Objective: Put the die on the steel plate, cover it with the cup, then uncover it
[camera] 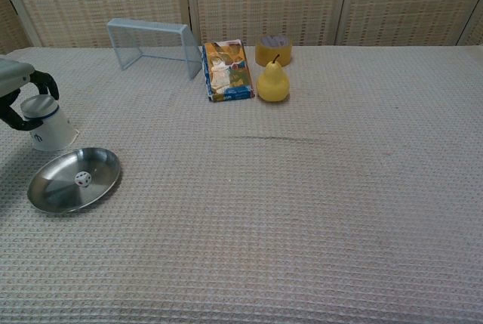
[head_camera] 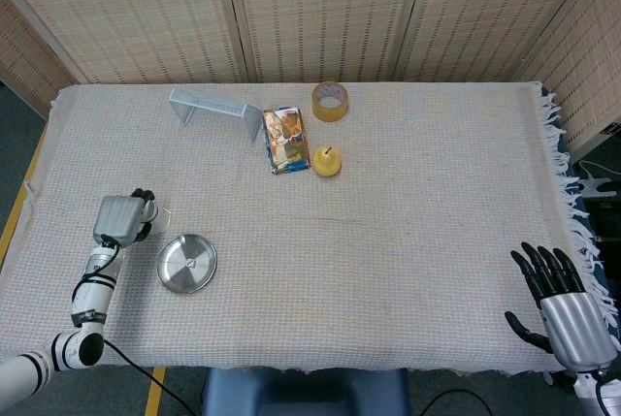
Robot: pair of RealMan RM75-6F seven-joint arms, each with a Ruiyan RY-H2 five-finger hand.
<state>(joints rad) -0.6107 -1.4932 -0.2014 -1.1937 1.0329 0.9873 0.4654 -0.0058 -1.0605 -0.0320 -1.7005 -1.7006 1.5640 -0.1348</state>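
head view looks steeply down over the whole table [head_camera: 408, 241]; chest view low, nearer, facing forward.

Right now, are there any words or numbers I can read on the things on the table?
None can be read.
Cup: a small dark mark on its side, too small to read.
Box: colourful printed pictures, any words too blurred to read.
Die: dots on it, too small to count.
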